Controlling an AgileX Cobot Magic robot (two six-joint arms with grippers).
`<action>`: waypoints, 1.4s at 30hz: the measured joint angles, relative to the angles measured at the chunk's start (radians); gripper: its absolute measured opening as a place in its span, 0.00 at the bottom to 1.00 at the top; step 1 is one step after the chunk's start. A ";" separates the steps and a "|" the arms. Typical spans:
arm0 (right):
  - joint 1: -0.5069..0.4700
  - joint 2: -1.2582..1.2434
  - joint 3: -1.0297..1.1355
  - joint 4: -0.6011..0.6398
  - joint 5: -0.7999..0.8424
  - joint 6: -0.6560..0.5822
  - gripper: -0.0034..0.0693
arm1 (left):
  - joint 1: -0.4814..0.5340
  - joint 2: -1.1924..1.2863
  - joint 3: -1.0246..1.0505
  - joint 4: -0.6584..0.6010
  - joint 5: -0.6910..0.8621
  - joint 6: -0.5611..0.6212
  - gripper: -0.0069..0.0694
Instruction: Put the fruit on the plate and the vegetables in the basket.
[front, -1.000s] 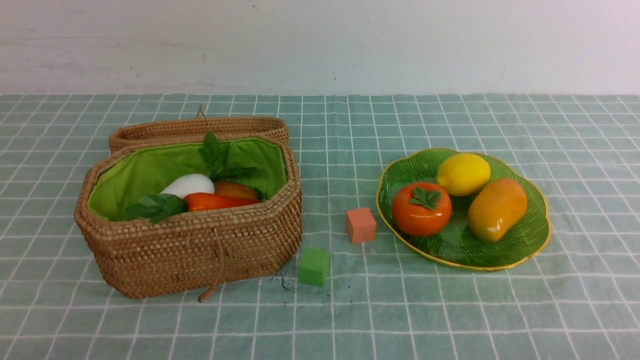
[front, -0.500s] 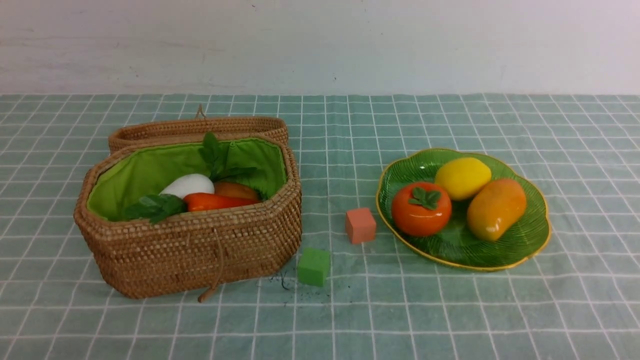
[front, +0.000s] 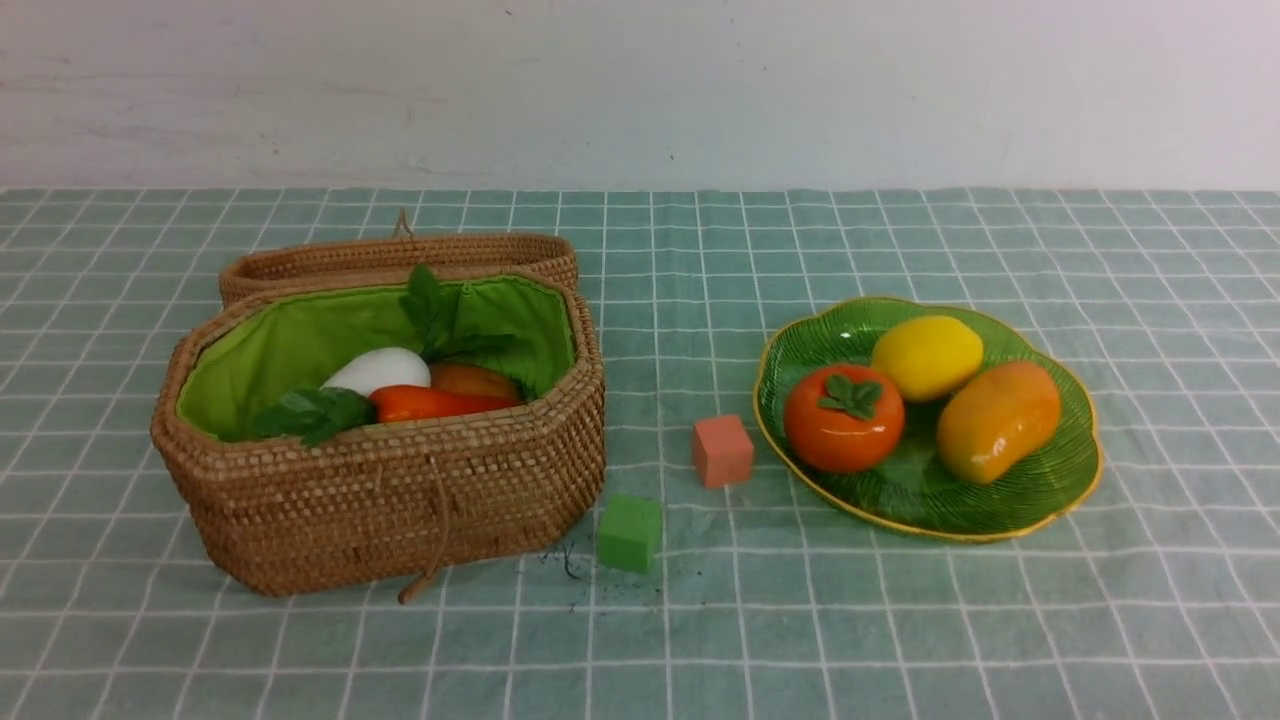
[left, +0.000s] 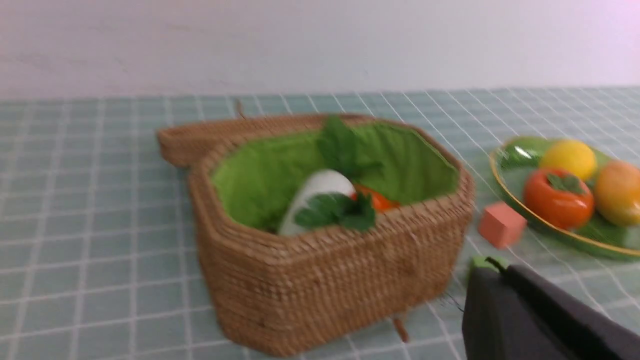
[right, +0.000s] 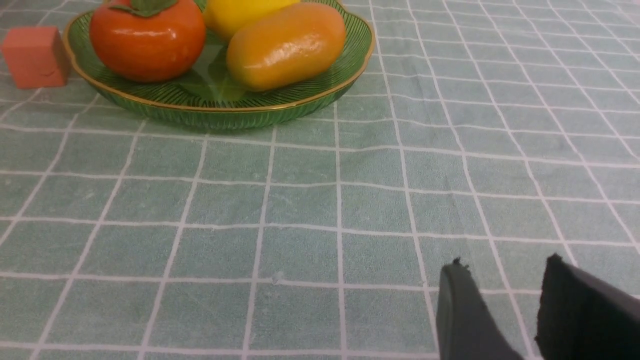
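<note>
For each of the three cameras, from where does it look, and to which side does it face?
Front: between the arms, facing forward over basket and plate; no arm shows.
Left wrist: on the left arm, facing the basket; shut gripper shows.
Right wrist: on the right arm, looking down across cloth; open gripper shows.
Both wrist views share the plate.

There is a gap on the worktop (front: 900, 630) between the basket (front: 400, 520) and the plate (front: 930, 505), but the pink block (front: 722, 452) and green block (front: 629, 533) stand in it.
</note>
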 joint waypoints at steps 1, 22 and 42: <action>0.000 0.000 0.000 0.000 0.000 0.000 0.38 | 0.074 -0.023 0.044 -0.039 -0.041 0.036 0.07; 0.000 0.000 0.000 0.000 0.000 0.000 0.38 | 0.299 -0.202 0.500 -0.125 -0.113 0.065 0.09; 0.000 0.000 0.000 0.000 0.000 0.000 0.38 | 0.299 -0.202 0.500 -0.125 -0.113 0.065 0.11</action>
